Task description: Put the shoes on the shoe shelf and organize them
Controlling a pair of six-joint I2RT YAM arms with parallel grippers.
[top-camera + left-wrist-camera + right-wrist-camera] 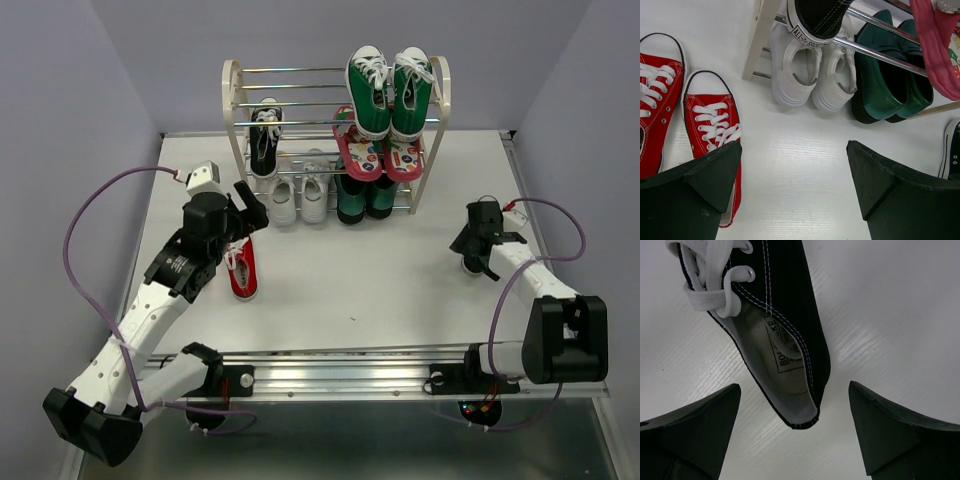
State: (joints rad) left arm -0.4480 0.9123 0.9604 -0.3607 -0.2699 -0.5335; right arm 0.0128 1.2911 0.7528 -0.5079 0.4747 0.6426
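Top external: The shoe shelf is standing at the back of the table. Green high-tops are sitting on its upper tier, with pink flip-flops a tier below. One shelved black sneaker is resting on the left side. The white sneakers and a pair of dark green shoes are standing side by side at the bottom. The left gripper is hovering just in front of the shelf's left end, above a red sneaker on the table. The right gripper is pointing down, well apart from the shelf on the right.

Left wrist: The jaws are standing wide and holding nothing. A second red sneaker is lying just beside the first, both toes toward the shelf.

Right wrist: The jaws are spread wide. The heel of the loose black sneaker is lying between the fingertips, untouched.

Judgement: The pick of the loose black sneaker is in hand; three sneakers are still off the shelf. The next move calls for lowering over the heel, closing on it, then carrying it beside its shelved mate.
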